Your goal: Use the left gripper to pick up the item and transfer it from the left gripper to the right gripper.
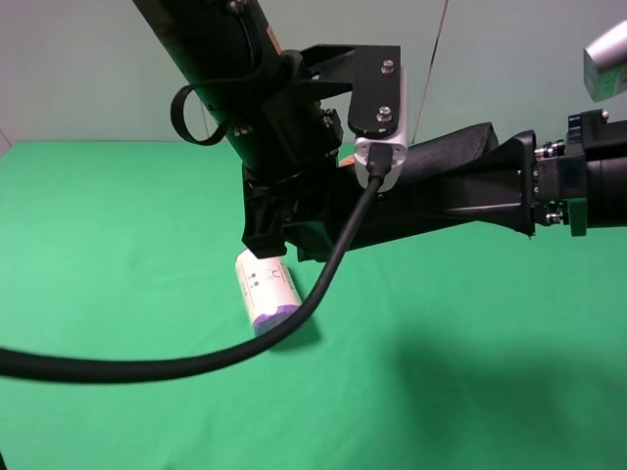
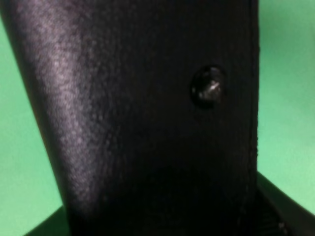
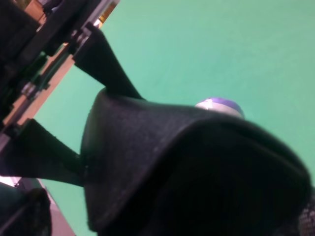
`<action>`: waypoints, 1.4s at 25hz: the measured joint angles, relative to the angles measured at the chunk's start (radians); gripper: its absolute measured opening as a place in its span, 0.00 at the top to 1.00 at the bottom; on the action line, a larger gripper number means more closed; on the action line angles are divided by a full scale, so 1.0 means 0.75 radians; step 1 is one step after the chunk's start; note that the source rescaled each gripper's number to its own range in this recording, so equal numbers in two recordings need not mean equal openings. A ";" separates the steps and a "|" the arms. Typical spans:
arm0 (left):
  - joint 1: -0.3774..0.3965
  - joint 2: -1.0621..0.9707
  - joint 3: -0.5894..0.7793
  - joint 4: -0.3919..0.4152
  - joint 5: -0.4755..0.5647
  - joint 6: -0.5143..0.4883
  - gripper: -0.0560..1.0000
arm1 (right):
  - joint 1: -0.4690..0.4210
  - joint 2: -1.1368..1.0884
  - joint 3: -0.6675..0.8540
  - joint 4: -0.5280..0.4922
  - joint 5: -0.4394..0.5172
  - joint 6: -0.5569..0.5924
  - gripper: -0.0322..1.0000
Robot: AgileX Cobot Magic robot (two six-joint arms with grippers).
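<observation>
Exterior high view: the left gripper, clamped nearly shut, holds the black soft case in the air, above and to the right of the white roll with purple ends, which lies on the green cloth. The case's long axis runs away from the roll, rising toward the right gripper. That gripper's jaws stand wide on either side of the case's free end; contact I cannot confirm. The case has a pebbled, matte, leather-like skin with a glossy press stud. Its free end bows, so it should give under a squeeze.
</observation>
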 joint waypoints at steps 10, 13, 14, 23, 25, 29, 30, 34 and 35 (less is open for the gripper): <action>-0.025 0.033 0.000 -0.016 -0.014 0.002 0.90 | 0.000 0.000 0.000 0.033 0.016 -0.008 0.00; -0.036 0.033 0.000 -0.016 -0.021 0.002 0.90 | 0.000 0.000 0.000 0.034 0.023 -0.008 0.00; -0.039 0.033 0.000 -0.016 -0.026 0.002 0.90 | 0.000 0.000 0.000 0.034 0.026 -0.008 0.00; -0.078 0.033 0.000 -0.017 -0.063 0.003 0.90 | 0.000 0.000 0.000 0.034 0.060 -0.008 0.00; -0.078 0.033 0.000 -0.017 -0.063 0.005 0.90 | 0.000 0.000 0.000 0.034 0.061 -0.008 0.00; -0.078 0.033 0.000 -0.017 -0.063 0.007 0.90 | 0.000 0.000 0.000 0.034 0.064 -0.008 0.02; -0.078 0.033 0.000 -0.017 -0.063 0.008 0.90 | 0.000 0.000 0.000 0.034 0.063 -0.008 0.09; -0.078 0.033 0.000 -0.014 -0.054 0.014 0.92 | 0.000 0.000 0.000 0.036 0.046 -0.008 0.73; -0.078 0.033 0.000 -0.007 -0.069 0.023 0.94 | 0.000 0.000 0.000 0.055 0.066 -0.006 0.86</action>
